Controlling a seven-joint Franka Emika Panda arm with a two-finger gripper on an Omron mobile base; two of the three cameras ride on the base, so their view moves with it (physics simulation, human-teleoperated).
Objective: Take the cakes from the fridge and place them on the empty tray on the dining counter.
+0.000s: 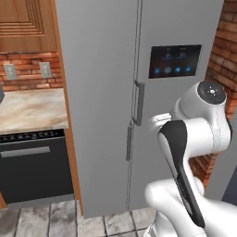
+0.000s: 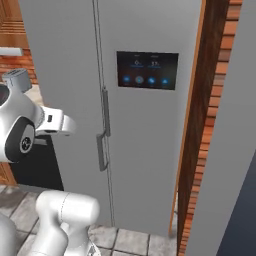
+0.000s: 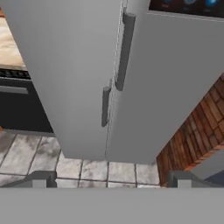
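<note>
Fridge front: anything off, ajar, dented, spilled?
Nothing stands out. The fridge has both doors shut and flush, its two handles straight, the dispenser panel lit and intact. The floor tiles below are dry. The end effector hangs open before the doors.

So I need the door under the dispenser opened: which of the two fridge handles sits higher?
The right door's handle sits higher, on the door carrying the black dispenser panel. The left door's handle starts lower, across the seam, on the plain door.

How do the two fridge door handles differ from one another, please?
The right door handle sits higher than the left door handle. The right door handle also looks longer than the left door handle. Both are dark grey vertical bars beside the seam of the closed fridge.
</note>
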